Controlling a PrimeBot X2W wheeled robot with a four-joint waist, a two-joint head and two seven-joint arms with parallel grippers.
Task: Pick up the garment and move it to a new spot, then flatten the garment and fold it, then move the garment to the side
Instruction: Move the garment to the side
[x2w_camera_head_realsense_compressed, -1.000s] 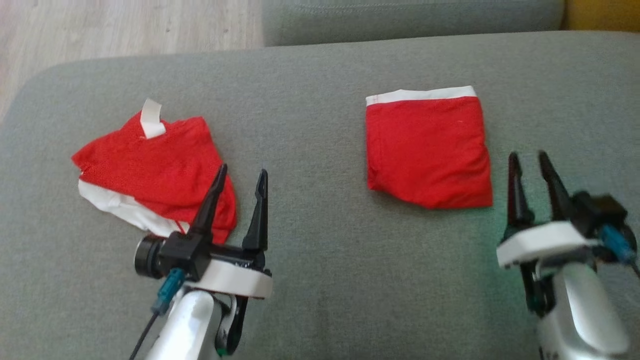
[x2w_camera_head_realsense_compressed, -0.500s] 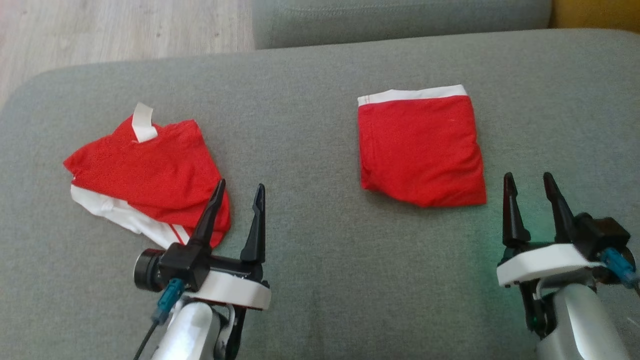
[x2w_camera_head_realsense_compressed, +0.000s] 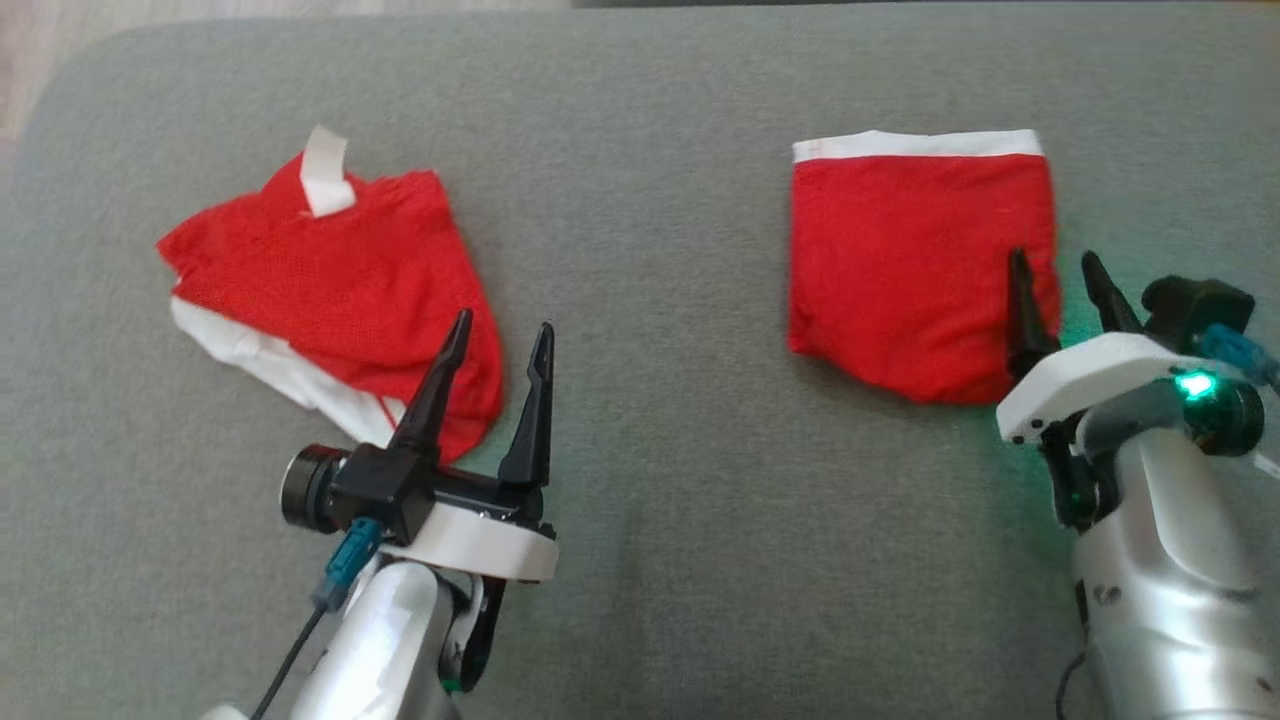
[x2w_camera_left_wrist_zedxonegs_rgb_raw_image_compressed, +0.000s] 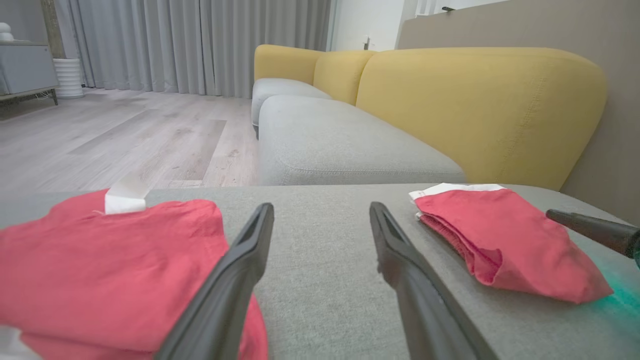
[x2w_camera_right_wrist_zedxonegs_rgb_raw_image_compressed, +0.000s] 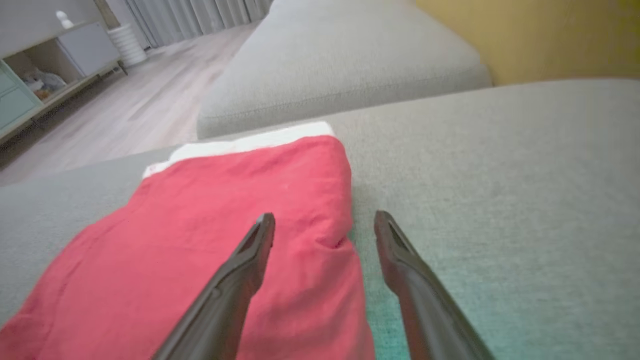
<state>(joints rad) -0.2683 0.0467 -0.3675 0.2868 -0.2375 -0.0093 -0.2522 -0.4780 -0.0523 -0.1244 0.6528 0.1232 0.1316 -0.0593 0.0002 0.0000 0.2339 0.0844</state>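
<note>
Left end effector (x2w_camera_head_realsense_compressed: 504, 322), right end effector (x2w_camera_head_realsense_compressed: 1053, 257) spread (empty); wrist views add yellow backrest (x2w_camera_left_wrist_zedxonegs_rgb_raw_image_compressed: 480, 100) behind folded garment (x2w_camera_left_wrist_zedxonegs_rgb_raw_image_compressed: 500, 240)

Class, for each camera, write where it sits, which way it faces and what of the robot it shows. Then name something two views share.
Head view: on the head, looking down at the grey cushion; left gripper and right gripper show.
Left wrist view: low, facing the yellow backrest along its own fingers.
Right wrist view: low, along its fingers at the folded garment.
Shared: both wrist views show it.
</note>
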